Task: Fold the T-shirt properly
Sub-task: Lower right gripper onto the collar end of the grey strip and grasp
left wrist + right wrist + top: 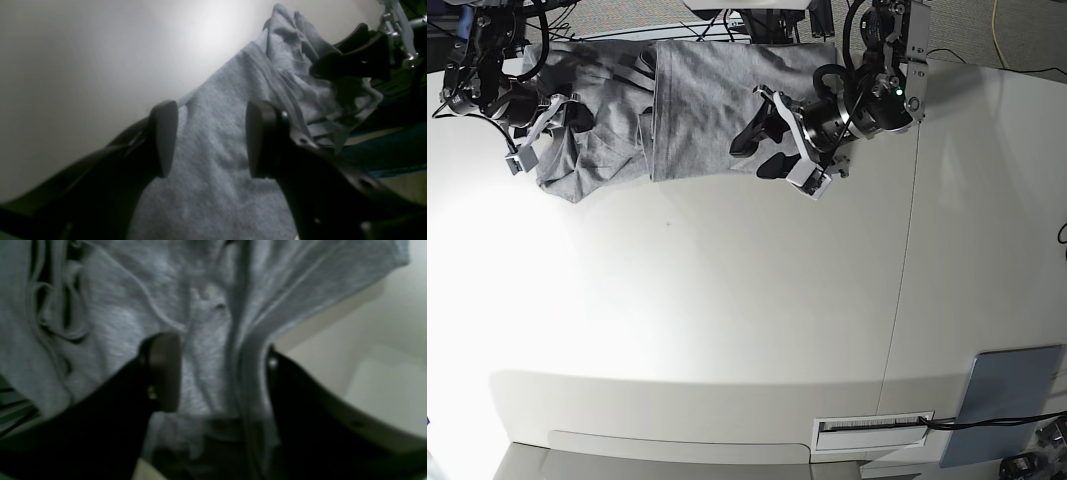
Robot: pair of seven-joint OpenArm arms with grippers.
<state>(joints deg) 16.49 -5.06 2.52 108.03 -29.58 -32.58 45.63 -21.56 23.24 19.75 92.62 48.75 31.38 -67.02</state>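
One T-shirt (697, 100) at the far edge of the table (727, 320). Two tools: left (762, 145), right (562, 118). One grey-blue panel (1007, 400), near right corner.

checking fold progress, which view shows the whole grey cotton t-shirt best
The base view: the heather-grey cotton T-shirt shows whole on the white table. The left wrist view shows only one stretch and bunched folds; the right wrist view shows blurred close-up wrinkles.

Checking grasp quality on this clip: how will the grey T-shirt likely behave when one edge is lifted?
The T-shirt will probably sag and drape, not hold shape: it already lies in soft wrinkles and bunched folds near the right tool. It looks thin and light. Lifting near the left tool would likely drag neighbouring layers along.
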